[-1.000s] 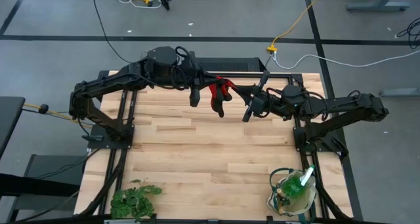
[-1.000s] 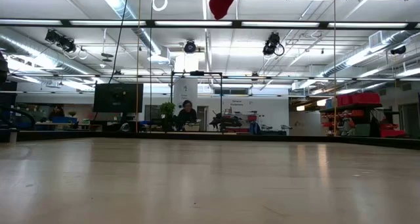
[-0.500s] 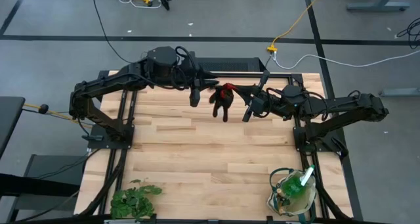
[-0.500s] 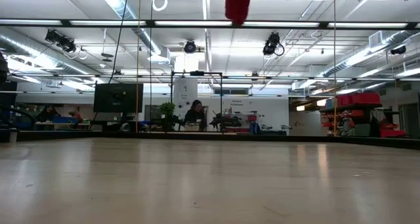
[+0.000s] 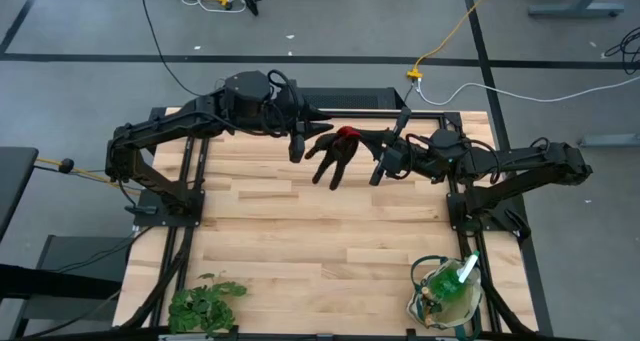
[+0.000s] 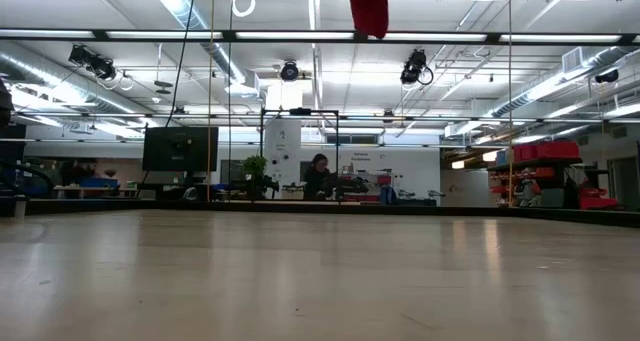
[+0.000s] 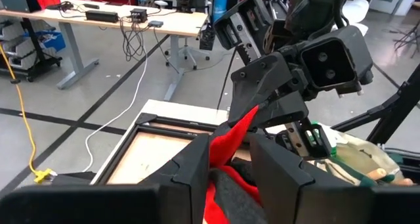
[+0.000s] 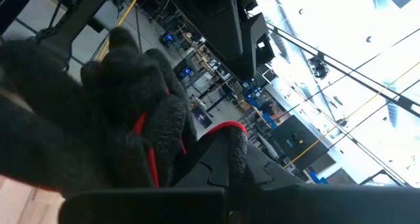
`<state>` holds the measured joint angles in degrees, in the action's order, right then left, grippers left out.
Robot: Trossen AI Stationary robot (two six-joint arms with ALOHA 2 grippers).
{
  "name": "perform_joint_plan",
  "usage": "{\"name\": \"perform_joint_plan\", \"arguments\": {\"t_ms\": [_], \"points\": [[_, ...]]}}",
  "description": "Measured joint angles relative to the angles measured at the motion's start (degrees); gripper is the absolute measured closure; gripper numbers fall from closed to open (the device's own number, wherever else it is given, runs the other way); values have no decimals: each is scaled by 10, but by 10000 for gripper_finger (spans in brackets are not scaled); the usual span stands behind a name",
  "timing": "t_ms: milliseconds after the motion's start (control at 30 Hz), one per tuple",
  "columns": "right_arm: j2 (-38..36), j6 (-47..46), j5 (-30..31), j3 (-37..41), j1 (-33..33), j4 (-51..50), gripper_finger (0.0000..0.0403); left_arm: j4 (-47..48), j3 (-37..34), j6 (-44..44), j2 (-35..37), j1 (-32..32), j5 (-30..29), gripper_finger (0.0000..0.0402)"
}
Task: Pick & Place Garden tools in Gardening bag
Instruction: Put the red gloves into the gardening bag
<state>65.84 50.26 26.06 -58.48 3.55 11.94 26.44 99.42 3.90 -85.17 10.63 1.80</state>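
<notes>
Both dark arms meet high above the far half of the pale wooden table (image 5: 320, 241). A red-and-dark-grey fabric glove (image 5: 335, 153) hangs in mid-air between them, seen at the top edge of the low view. The right gripper (image 5: 372, 141) is clamped on the glove's red cuff. The left gripper (image 5: 322, 129) stands beside the cuff, its fingers (image 7: 197, 159) parted with the red fabric just beyond their tips. The round cream canvas bag with green trim (image 5: 445, 293) sits at the near right corner, holding a green spray bottle (image 5: 447, 281). A leafy green plant bunch (image 5: 205, 303) lies near left.
</notes>
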Motion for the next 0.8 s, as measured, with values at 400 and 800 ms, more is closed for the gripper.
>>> {"name": "perform_joint_plan", "arguments": {"t_ms": [400, 800], "points": [[0, -73, 0, 0, 0, -46, 401, 0, 0, 4, 0, 0, 21, 284], [0, -186, -37, 0, 0, -110, 401, 0, 0, 3, 0, 0, 21, 284]]}}
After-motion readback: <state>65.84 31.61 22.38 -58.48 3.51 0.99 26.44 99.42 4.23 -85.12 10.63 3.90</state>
